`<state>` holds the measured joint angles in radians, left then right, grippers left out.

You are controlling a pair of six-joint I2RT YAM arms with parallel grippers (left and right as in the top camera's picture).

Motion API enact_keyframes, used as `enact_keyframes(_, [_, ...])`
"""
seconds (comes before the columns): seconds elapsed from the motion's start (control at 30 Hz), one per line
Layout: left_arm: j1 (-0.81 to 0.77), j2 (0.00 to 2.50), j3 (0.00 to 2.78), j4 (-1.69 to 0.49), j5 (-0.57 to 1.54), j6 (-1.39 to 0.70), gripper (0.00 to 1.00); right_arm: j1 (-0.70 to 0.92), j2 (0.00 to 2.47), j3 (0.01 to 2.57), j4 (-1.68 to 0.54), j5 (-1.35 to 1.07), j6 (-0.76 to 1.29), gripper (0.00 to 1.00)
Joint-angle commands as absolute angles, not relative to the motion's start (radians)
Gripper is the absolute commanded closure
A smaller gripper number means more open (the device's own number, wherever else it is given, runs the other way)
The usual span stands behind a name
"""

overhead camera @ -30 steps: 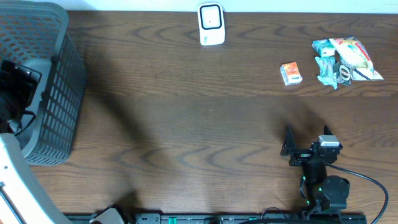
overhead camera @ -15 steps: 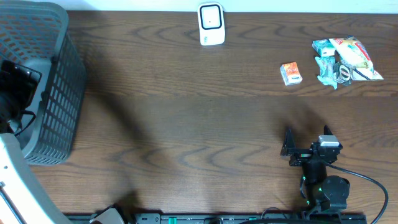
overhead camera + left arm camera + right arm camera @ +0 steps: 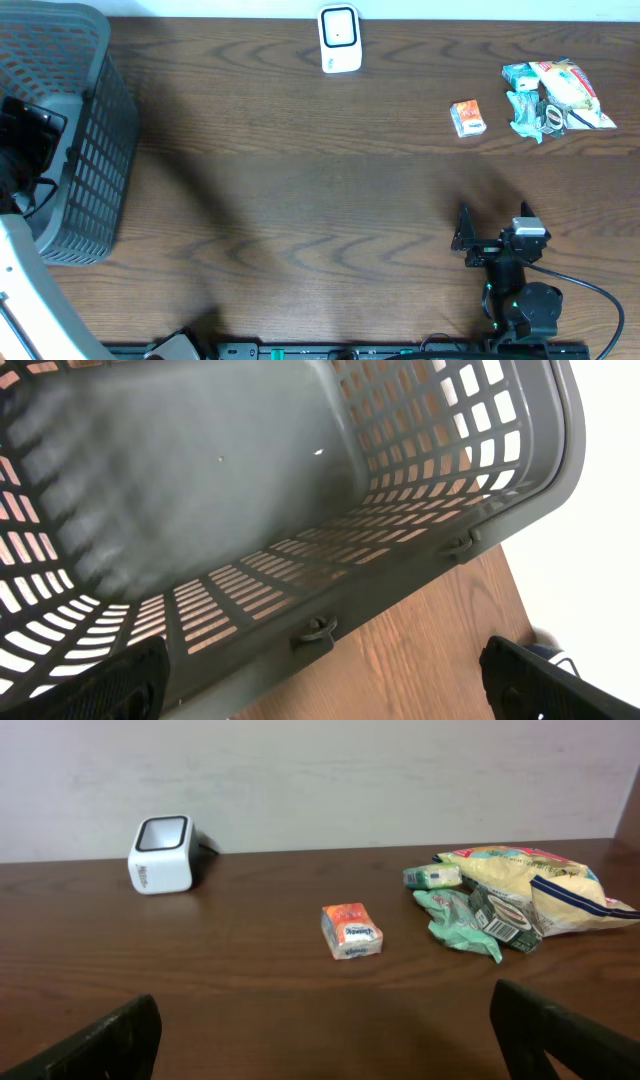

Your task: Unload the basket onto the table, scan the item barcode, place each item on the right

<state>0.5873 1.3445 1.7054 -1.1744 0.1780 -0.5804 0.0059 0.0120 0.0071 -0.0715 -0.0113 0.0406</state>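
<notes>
The small orange box (image 3: 467,118) lies on the tabletop (image 3: 300,200), well apart from the right pincer (image 3: 493,228), which sits on the box's near side, spread wide and empty. Far to the box's left the left pincer (image 3: 330,682) hangs over the grey basket (image 3: 100,150), likewise wide open, holding nothing; the white scanner (image 3: 340,38) stands back-left of the box.

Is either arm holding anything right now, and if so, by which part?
Nothing is held. The left gripper has open, empty jaws over the basket; the right gripper has open, empty jaws, well apart from the orange box.
</notes>
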Motion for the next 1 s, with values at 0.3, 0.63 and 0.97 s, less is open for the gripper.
enact_keyframes(0.3, [0.591, 1.339, 1.719, -1.176, 0.173, -0.589, 0.04, 0.008, 0.006, 0.006, -0.076, -0.009, 0.028, 0.01])
enact_keyframes(0.63, [0.591, 1.339, 1.719, -1.158, 0.043, -0.588, 0.02, 0.008, 0.006, 0.006, -0.076, -0.009, 0.029, 0.01])
enact_keyframes(0.97, [0.590, 1.312, 1.718, -1.321, 0.010, -0.570, 0.02, 0.008, 0.006, 0.006, -0.076, -0.009, 0.028, 0.01])
